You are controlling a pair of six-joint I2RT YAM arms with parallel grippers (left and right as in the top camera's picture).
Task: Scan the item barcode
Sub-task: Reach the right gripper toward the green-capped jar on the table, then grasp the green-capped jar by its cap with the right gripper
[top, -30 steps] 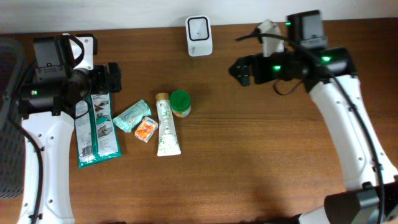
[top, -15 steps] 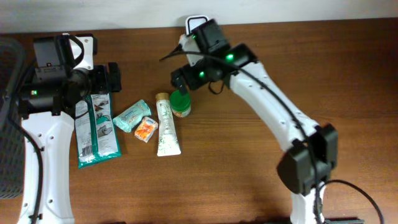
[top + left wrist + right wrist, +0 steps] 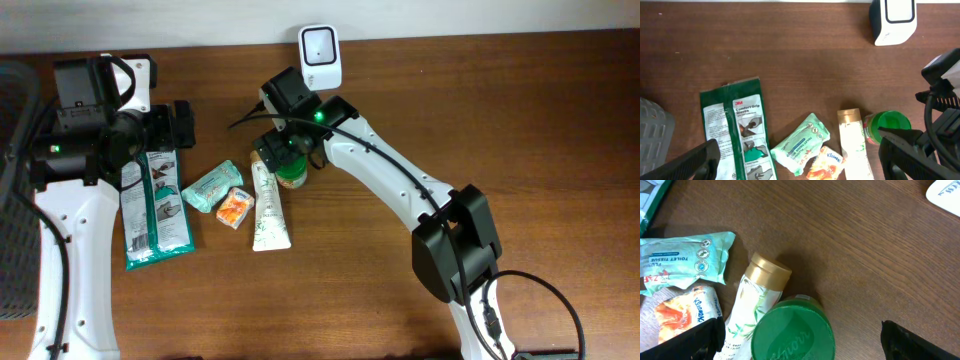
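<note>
Standing capped, green-lidded jar (image 3: 792,330) just beside cream tube (image 3: 756,302)

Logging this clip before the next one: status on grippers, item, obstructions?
Left gripper open, idle near green packet. Right gripper open above green-lidded jar, nothing held. Tube close beside jar; path to white scanner open.

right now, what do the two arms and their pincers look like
Both have white shelled links and black joint housings. The left arm and right arm each carry a small green light near the wrist. The left pincer and right pincer are black and blocky. A thin black cable loops off the right wrist.
</note>
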